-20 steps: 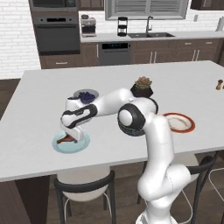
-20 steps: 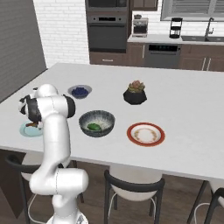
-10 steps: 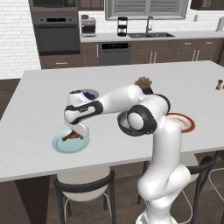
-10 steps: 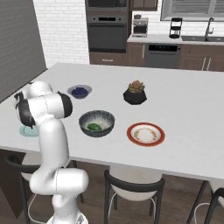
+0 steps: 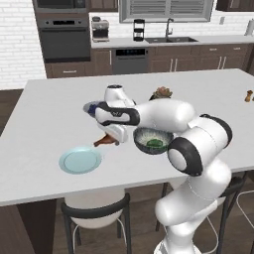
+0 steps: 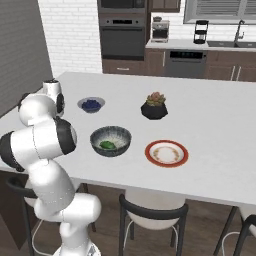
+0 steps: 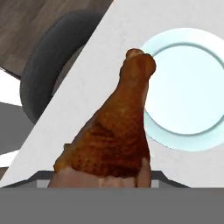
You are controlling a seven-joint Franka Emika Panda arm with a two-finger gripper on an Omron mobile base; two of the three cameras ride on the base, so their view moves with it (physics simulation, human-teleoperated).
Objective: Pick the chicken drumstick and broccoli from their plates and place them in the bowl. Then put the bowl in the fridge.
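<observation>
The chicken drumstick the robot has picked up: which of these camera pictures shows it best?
The hand view: the chicken drumstick is large and close, its thin bone end pointing toward the light blue plate. In the left base view it is a small reddish-brown piece under the gripper, lifted off the plate. In the right base view the arm hides it.

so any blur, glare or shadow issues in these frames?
Left base view: even flat light, the drumstick slightly soft, the light blue plate crisp. Right base view: sharp, no glare on the bowl or red-rimmed plate. Hand view: drumstick close up and blurry at its near end; plate rim shows a soft highlight.
</observation>
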